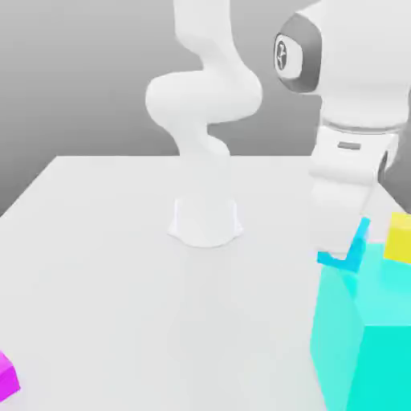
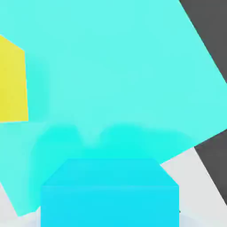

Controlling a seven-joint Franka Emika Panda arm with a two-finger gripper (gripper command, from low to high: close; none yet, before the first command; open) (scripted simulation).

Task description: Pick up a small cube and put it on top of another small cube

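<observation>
Over one corner of the big turquoise block, at the exterior view's left of its top face, the gripper points down with the small sky-blue cube in its grip, closed in on it from two sides. The cube looks tilted in the exterior view, one part rising beside the pale fingertips and another showing below them. In the hand view its near face and a bevel-like strip of a second face stand out against the block's paler top, where soft shadows spread just beside it. As far as I can judge, with the hand covering much of the cube, it is very near the block's top; whether it touches, I cannot tell. The small yellow cube rests on the same block, apart from the held one and farther toward the exterior view's right. The block itself stands by the table's edge at that side. Well apart, toward the exterior view's near left corner, a magenta cube is partly in sight. The arm's base sits farther back on the table, and the arm reaches round to the block.
</observation>
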